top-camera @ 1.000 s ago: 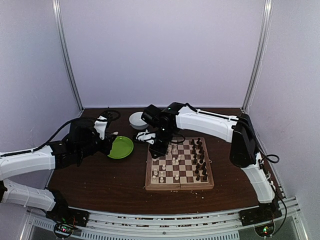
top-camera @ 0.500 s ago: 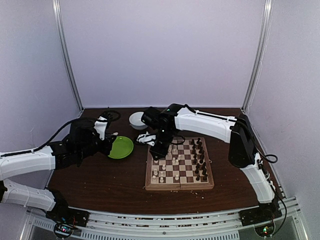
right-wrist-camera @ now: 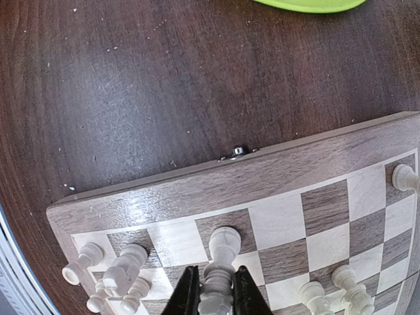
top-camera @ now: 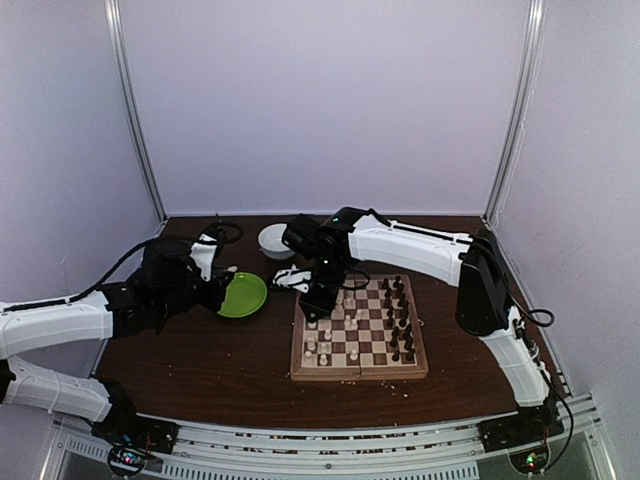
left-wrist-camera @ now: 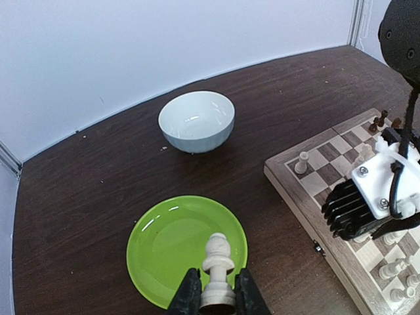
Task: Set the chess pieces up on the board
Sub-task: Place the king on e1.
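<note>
**Spotter A:** From above, your board [top-camera: 358, 345] lies on the table [top-camera: 200, 370], right of centre. The dark pieces [top-camera: 400, 320] are lined along its right side and the cream pieces [top-camera: 322, 347] are scattered over its left half. Your right gripper [top-camera: 316, 303] hangs over the board's far left corner. Your left gripper [top-camera: 213, 290] sits at the left edge of the green plate [top-camera: 245, 297], with the white bowl [top-camera: 275, 240] behind the plate. From up here you cannot tell how either pair of jaws stands.

**Spotter B:** Your left wrist settles one of them. The left gripper [left-wrist-camera: 216, 295] has its jaws drawn narrow, pinching a cream piece [left-wrist-camera: 217, 262] by its base. The piece stands upright over the near rim of the green plate [left-wrist-camera: 164, 243]. The white bowl [left-wrist-camera: 197, 121] stands beyond the plate, apart from it, and the board [left-wrist-camera: 295, 187] lies to the right.

**Spotter A:** And your right wrist settles the other. The right gripper [right-wrist-camera: 213, 289] is also narrow, clamped on a white piece [right-wrist-camera: 220, 252] held upright just inside the border of the board [right-wrist-camera: 262, 177]. You cannot tell whether its base touches the squares. A cluster of cream pieces [right-wrist-camera: 118, 275] sits just to its left near the corner, all of them standing upright. A small metal latch [right-wrist-camera: 239, 151] shows on the board's edge, and the plate's rim [right-wrist-camera: 308, 4] peeks in at the top.
</note>
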Motion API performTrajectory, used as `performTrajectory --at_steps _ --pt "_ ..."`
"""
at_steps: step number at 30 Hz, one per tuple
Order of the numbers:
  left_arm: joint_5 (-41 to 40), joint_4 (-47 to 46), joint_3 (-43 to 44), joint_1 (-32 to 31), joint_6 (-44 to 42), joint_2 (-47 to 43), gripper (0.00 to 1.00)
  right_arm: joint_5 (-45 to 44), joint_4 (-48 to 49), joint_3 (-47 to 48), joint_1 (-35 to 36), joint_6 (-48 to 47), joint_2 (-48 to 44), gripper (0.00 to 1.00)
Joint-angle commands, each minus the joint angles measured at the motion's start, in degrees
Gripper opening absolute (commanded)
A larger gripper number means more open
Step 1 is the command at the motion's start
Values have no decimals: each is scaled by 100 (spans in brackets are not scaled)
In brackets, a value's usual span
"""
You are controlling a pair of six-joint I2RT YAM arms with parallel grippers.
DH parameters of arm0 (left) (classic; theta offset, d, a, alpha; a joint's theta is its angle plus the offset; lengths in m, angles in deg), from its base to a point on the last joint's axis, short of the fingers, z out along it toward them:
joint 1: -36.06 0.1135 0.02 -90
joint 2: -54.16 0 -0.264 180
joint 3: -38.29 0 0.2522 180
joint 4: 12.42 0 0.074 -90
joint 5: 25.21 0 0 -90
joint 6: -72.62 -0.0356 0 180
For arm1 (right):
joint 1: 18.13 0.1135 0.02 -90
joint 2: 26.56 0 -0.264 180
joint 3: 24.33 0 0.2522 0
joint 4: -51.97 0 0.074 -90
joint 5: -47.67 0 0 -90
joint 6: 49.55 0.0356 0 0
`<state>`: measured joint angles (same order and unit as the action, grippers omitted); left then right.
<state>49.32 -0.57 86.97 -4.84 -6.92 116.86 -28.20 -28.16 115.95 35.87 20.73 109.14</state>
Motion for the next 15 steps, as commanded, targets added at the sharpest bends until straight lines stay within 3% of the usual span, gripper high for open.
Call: performTrajectory --at_steps 1,11,15 --pt "66 -305 11 34 53 71 8 -1 -90 161 32 32 172 16" --pt "101 -334 -31 39 79 101 8 -23 -30 215 36 143 167 29" --pt "96 -360 -43 39 88 98 8 62 -64 217 32 158 167 30"
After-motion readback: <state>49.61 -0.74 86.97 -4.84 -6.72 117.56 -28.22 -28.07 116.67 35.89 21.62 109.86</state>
